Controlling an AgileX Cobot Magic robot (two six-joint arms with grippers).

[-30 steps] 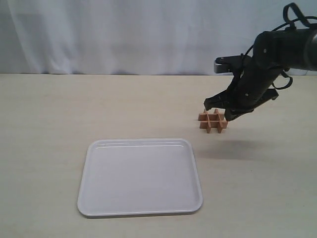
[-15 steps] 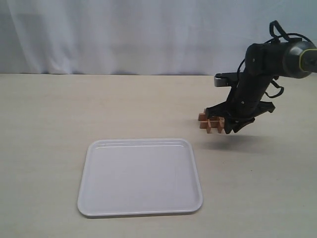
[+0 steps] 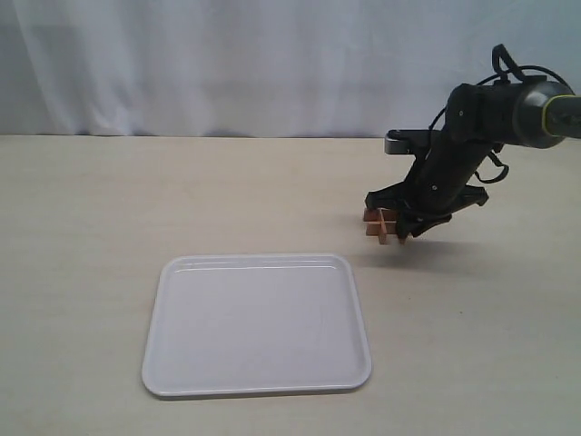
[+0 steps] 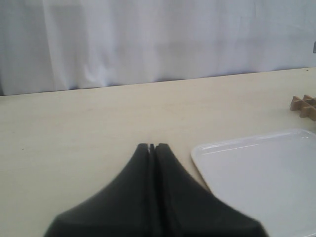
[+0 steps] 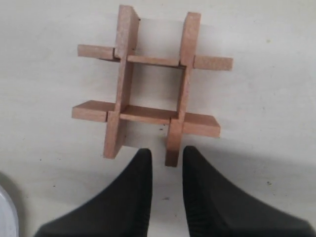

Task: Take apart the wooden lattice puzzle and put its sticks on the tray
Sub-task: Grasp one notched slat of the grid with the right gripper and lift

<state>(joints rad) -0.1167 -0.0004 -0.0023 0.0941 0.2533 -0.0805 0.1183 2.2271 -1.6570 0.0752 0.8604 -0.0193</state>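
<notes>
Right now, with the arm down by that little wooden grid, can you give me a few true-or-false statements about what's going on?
1. The wooden lattice puzzle is in one piece. True.
2. One stick already lies on the tray. False: the tray holds nothing.
3. The left gripper is shut, its fingers pressed together. True.
4. The right gripper hangs over the tray. False: it is down at the puzzle, which sits on the table beyond the tray's far right corner.
</notes>
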